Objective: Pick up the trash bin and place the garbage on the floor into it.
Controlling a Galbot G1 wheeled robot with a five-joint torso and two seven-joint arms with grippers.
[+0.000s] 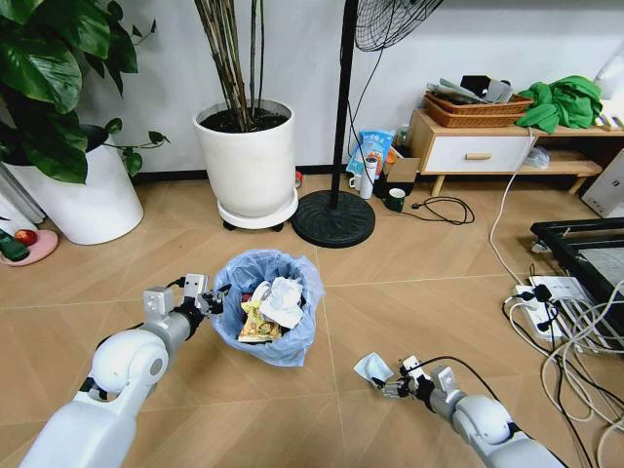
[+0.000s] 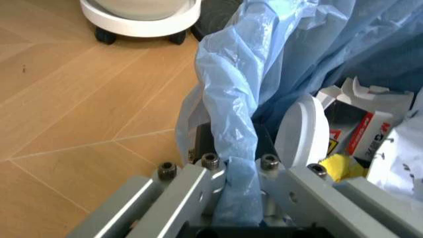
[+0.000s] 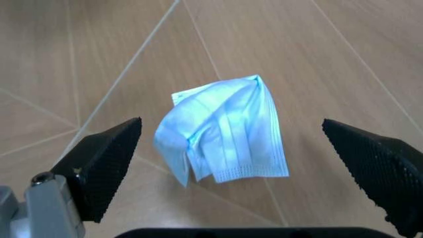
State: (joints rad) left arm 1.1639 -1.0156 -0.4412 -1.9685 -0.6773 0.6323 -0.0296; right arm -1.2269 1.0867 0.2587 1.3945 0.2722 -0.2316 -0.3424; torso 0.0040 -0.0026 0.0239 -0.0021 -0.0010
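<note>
Head view: the trash bin (image 1: 268, 307) sits on the floor (image 1: 409, 312) in the middle of the picture. Its light-blue bag (image 1: 292, 343) folds over the rim. Inside are a white tissue (image 1: 284, 300) and a yellow wrapper (image 1: 255, 322). The left end effector (image 1: 210, 295) is at the bin's 9 o'clock side and pinches the rim and bag. In the left wrist view, the bag (image 2: 231, 144) is squeezed between its fingers (image 2: 191, 186), and a white round lid (image 2: 300, 131) stands inside the bin. The right end effector (image 1: 395, 382) is low at 5 o'clock from the bin. It is open wide. A light-blue face mask (image 3: 225, 131) lies on the floor between its black fingertips (image 3: 106, 161), not touching them.
</note>
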